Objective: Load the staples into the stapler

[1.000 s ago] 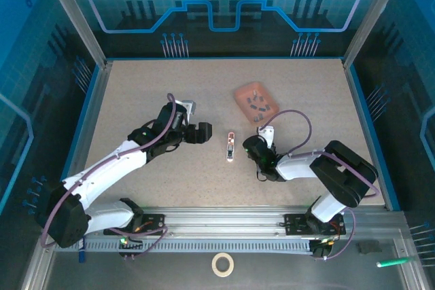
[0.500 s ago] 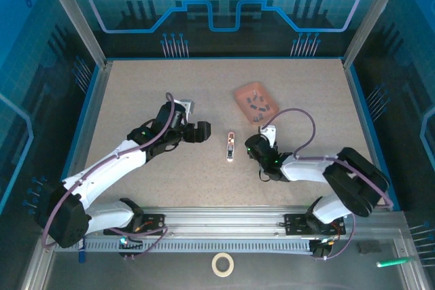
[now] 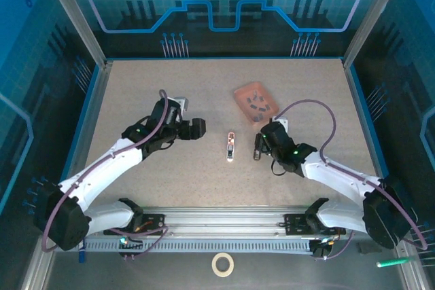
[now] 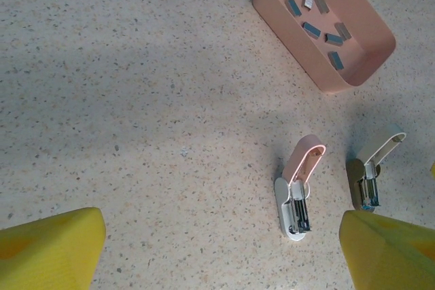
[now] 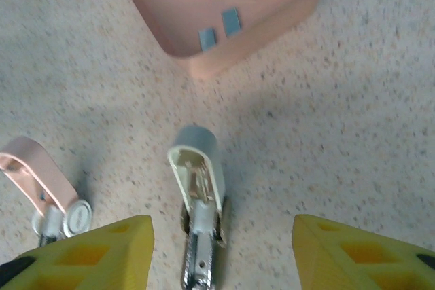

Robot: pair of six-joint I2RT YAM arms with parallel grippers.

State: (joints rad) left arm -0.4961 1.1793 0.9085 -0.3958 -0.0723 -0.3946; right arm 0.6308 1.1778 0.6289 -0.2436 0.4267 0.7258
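The table (image 4: 136, 100) is being shown as a matt, finely speckled surface. The tray (image 4: 360, 73) is being seen as smooth pink plastic, and the staples (image 4: 311, 29) in it as dull grey metal. On the stapler (image 4: 299, 185) and the 2nd stapler (image 5: 198, 188), smooth plastic lids and shiny metal channels are being shown. The fingers (image 5: 353, 249) of the right gripper (image 5: 221, 232) are being seen as matt yellow plastic.
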